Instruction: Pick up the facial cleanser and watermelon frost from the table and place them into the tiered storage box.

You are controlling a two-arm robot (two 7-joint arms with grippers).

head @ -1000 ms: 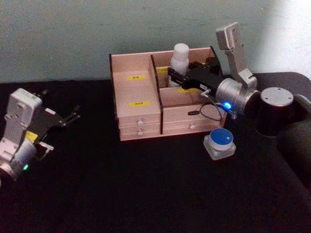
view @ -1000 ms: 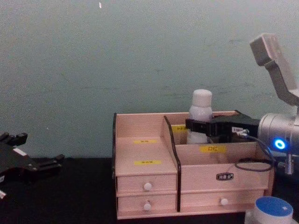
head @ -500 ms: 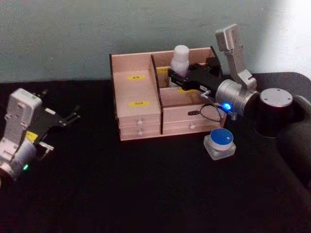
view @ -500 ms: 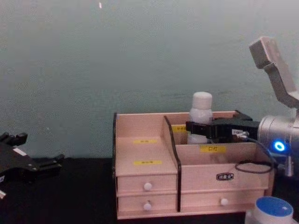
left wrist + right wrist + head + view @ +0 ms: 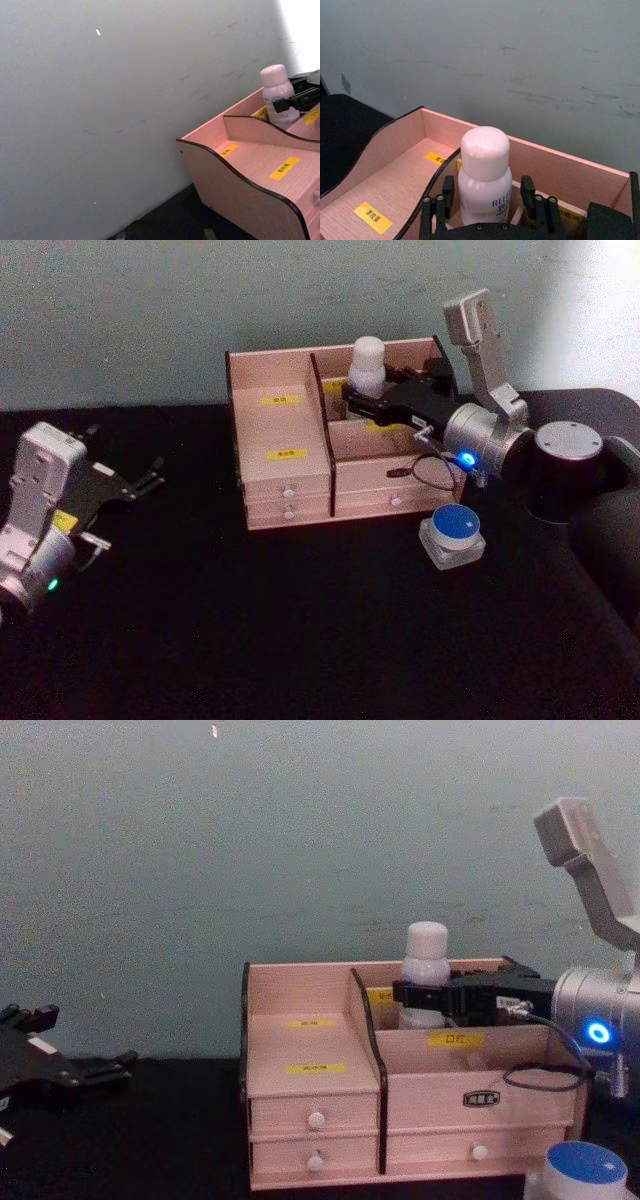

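White bottle [image 5: 485, 150] is standing upright in box [image 5: 275, 375] rear, right end effector [image 5: 487, 187] opening to release it; left end effector [image 5: 152, 476] is idling left of box.

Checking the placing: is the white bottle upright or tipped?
Upright: the bottle stands cap up in the box, being released by the right gripper.

Right gripper [image 5: 487, 185] opened wider and facial cleanser [image 5: 426, 945] shifted slightly left, lower.
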